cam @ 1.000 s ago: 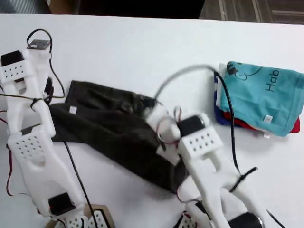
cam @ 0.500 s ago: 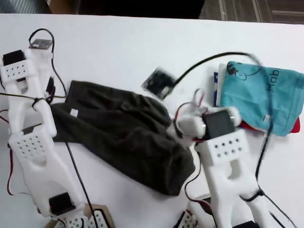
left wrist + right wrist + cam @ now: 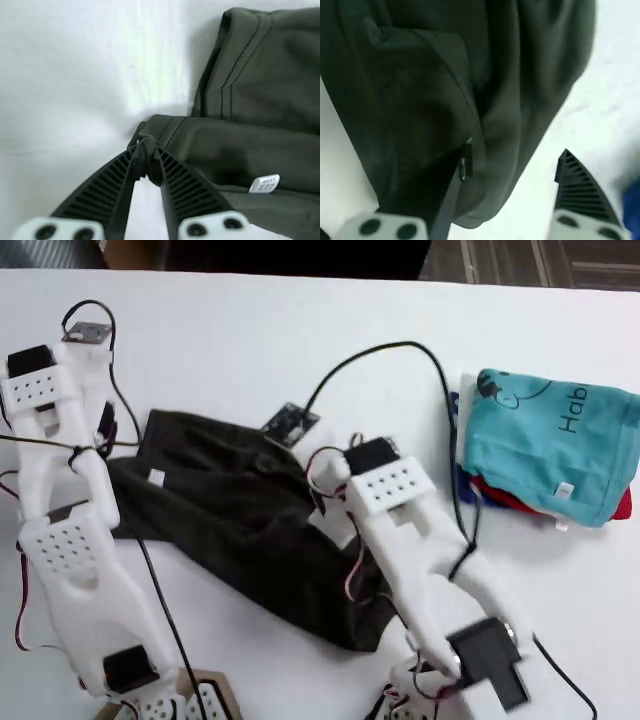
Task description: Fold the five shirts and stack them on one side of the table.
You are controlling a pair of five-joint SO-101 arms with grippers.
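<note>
White table (image 3: 300,330) is seen under both arms. At left, the left gripper (image 3: 146,162) is clamped narrow on a bunched edge of the dark green shirt (image 3: 240,510), near a white label (image 3: 264,183). The shirt is spread crumpled across the middle, between the two arms, not yet folded. Over its right part the right gripper (image 3: 515,152) is held wide with nothing gripped: one finger is laid against the cloth, the other is over bare table just past the shirt's edge. At far right a stack of folded shirts (image 3: 540,470) is set, teal shirt (image 3: 550,420) on top, red and blue cloth beneath, well apart from the dark one.

Step judged: the dark shirt's fold is being set up. For a clean fold, the right edge should be straddled and pinched at the hem, not mid-cloth. Both held edges should be lifted level, and wrinkles pulled flat before the fold is laid. Likely risk: extra layers caught, or the left pinch lost.
</note>
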